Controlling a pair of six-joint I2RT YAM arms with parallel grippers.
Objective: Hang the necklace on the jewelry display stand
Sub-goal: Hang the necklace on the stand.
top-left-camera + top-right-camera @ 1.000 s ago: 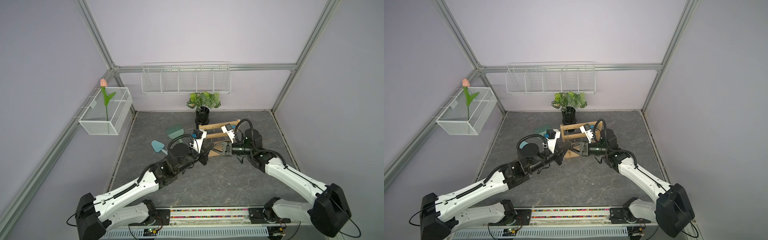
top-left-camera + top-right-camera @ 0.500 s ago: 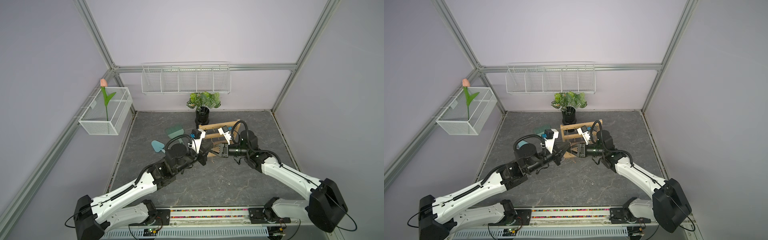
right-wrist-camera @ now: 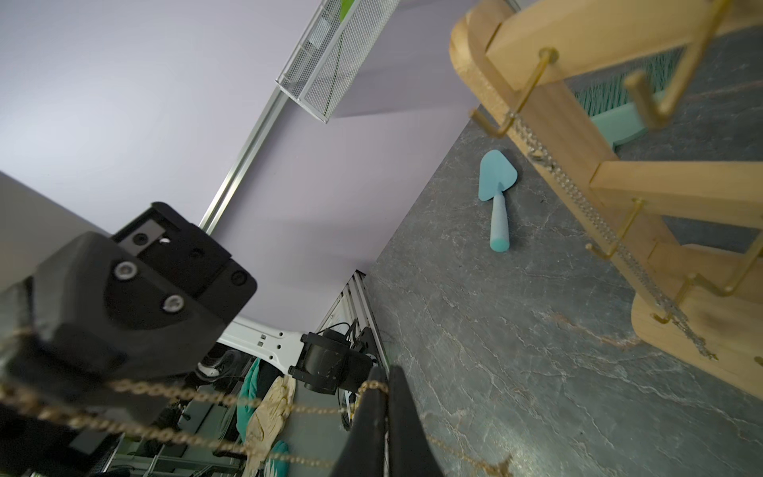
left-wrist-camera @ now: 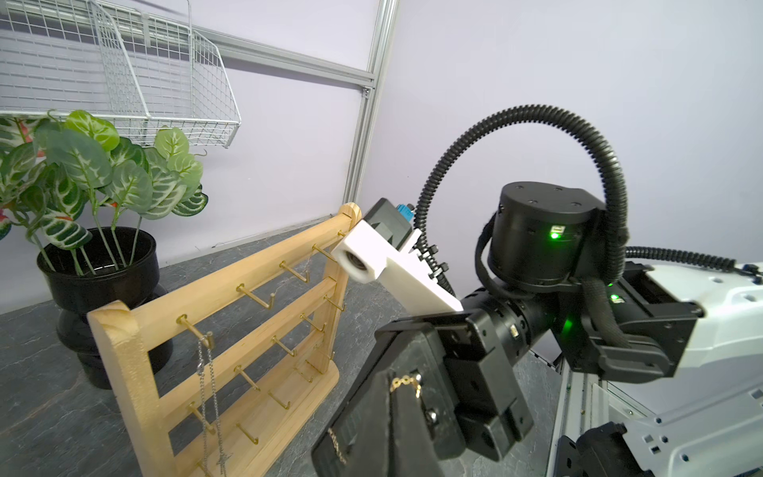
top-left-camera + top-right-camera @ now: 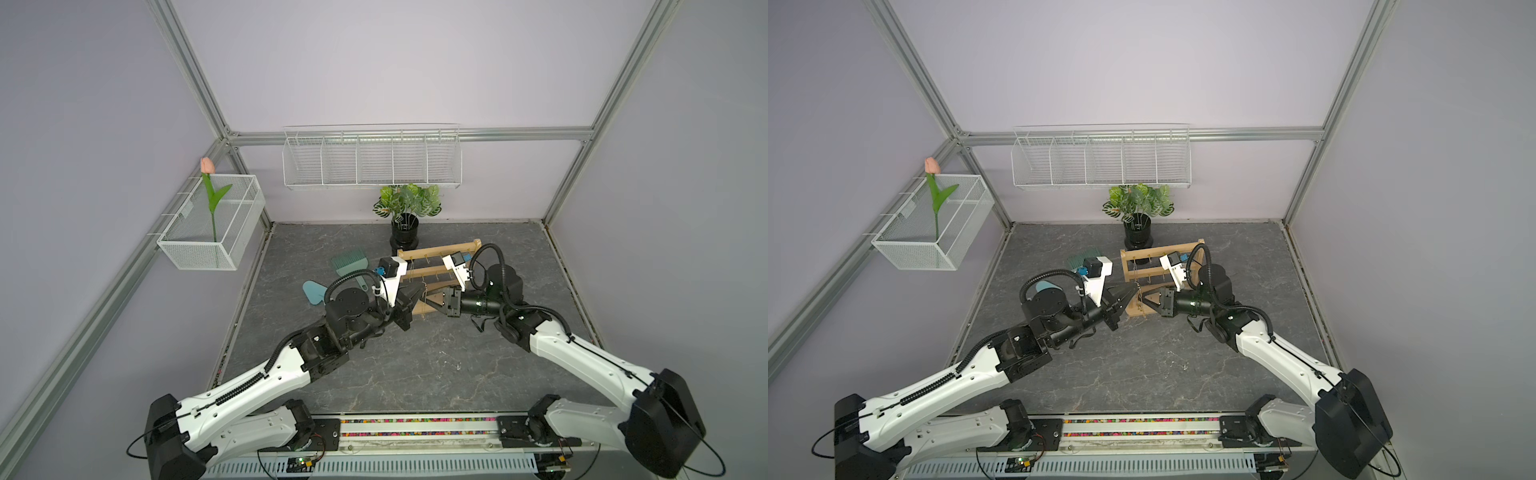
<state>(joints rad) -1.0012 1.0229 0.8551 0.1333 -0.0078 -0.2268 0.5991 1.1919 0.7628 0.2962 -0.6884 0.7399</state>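
Just shut right gripper (image 3: 384, 376) on necklace (image 3: 144, 387), joining left gripper's (image 5: 1129, 294) closed pinch — next, lift onto jewelry display stand (image 4: 214, 285) hook.

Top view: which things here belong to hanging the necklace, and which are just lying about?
In the job:
gold necklace, strung between left pincer and right pincer; jewelry display stand.

Lying about:
potted plant; teal trowel; green brush; wall wire basket; side mesh basket; tulip; silver chain already hung on the stand.
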